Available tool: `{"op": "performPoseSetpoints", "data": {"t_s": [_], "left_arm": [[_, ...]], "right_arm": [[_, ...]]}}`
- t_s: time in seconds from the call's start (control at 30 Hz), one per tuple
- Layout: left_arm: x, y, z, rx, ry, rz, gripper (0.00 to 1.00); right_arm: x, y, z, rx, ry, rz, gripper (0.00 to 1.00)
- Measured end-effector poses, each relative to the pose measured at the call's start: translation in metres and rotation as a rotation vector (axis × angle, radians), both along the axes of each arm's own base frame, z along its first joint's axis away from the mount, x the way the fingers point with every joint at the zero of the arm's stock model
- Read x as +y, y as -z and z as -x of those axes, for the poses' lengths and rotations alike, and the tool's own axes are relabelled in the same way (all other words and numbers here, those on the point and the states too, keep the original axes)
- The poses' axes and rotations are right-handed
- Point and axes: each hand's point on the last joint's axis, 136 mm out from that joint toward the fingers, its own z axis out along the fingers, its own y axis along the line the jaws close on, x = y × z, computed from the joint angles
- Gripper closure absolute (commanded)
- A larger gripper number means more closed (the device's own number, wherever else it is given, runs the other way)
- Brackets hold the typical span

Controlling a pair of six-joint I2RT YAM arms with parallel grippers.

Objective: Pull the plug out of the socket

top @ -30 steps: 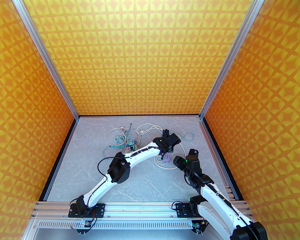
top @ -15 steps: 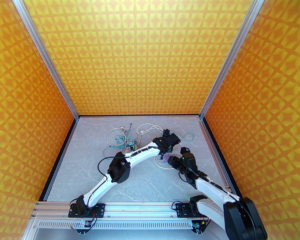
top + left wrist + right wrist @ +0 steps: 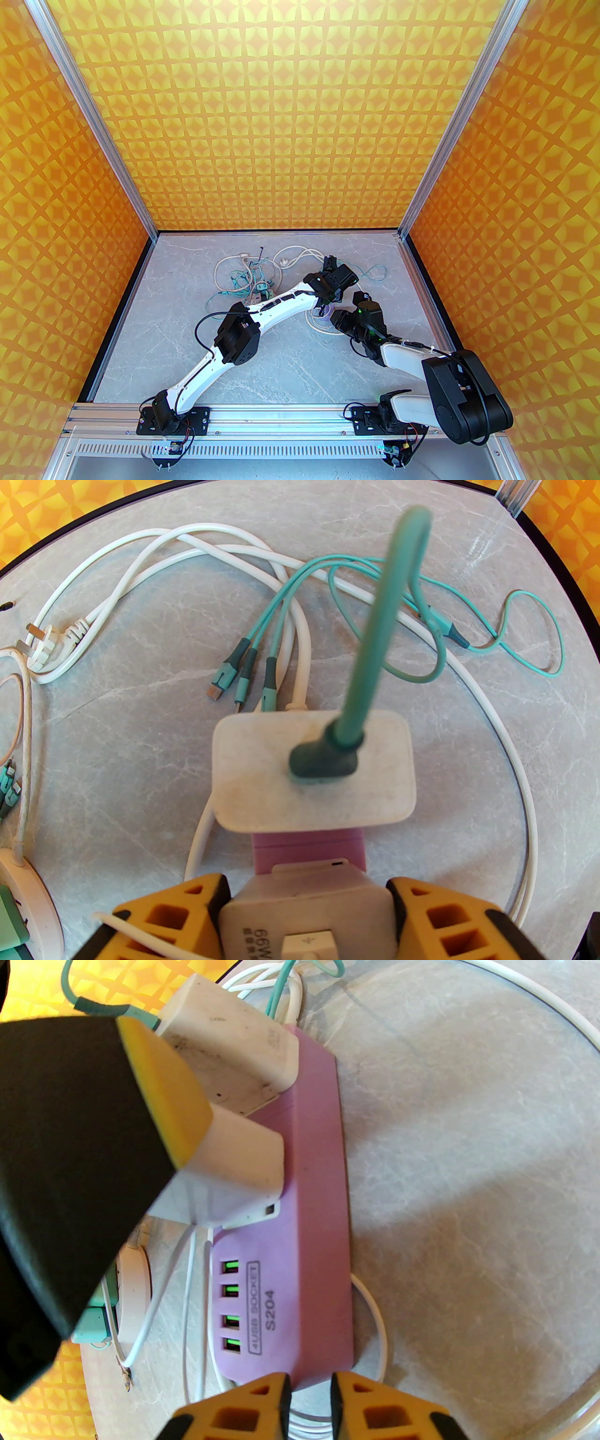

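Observation:
A pink power strip (image 3: 304, 1222) with several green-lit USB ports lies on the marble table (image 3: 468, 1194); a sliver of it shows in the top view (image 3: 326, 313). Two white chargers are plugged into it. My left gripper (image 3: 307, 902) is shut on the nearer white 66W plug (image 3: 304, 911), seen from the other side too (image 3: 239, 1166). The farther charger (image 3: 314, 770) carries a dark teal connector and a teal cable (image 3: 389, 620). My right gripper (image 3: 311, 1400) hovers at the strip's USB end, its yellow fingers almost together with nothing between them.
White cables (image 3: 140, 555) and thin teal cables (image 3: 515, 634) loop over the table around the strip. A second tangle with a round white socket (image 3: 133, 1288) and green plugs lies to the left (image 3: 255, 288). Orange patterned walls enclose the table.
My right arm has swung left and forward, bringing its gripper from the right of the strip up to the strip's end. The left gripper has stayed on the plug, shifting slightly.

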Motion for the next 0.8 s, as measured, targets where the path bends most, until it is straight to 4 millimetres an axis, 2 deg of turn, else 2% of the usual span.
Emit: {"op": "performPoseSetpoints", "data": {"t_s": [0.33,0.4,0.5,0.8], "left_arm": [[0.000,0.000,0.000,0.000,0.000,0.000,0.50],[0.000,0.000,0.000,0.000,0.000,0.000,0.50],[0.000,0.000,0.000,-0.001,0.001,-0.001,0.50],[0.001,-0.001,-0.003,-0.012,0.010,-0.015,0.54]], "right_arm": [[0.002,-0.013,-0.006,-0.047,0.012,-0.032,0.73],[0.002,-0.011,-0.008,-0.047,0.013,-0.035,0.74],[0.002,0.002,-0.011,-0.015,0.018,-0.043,0.75],[0.005,0.003,-0.018,-0.030,0.011,-0.061,0.76]]}}
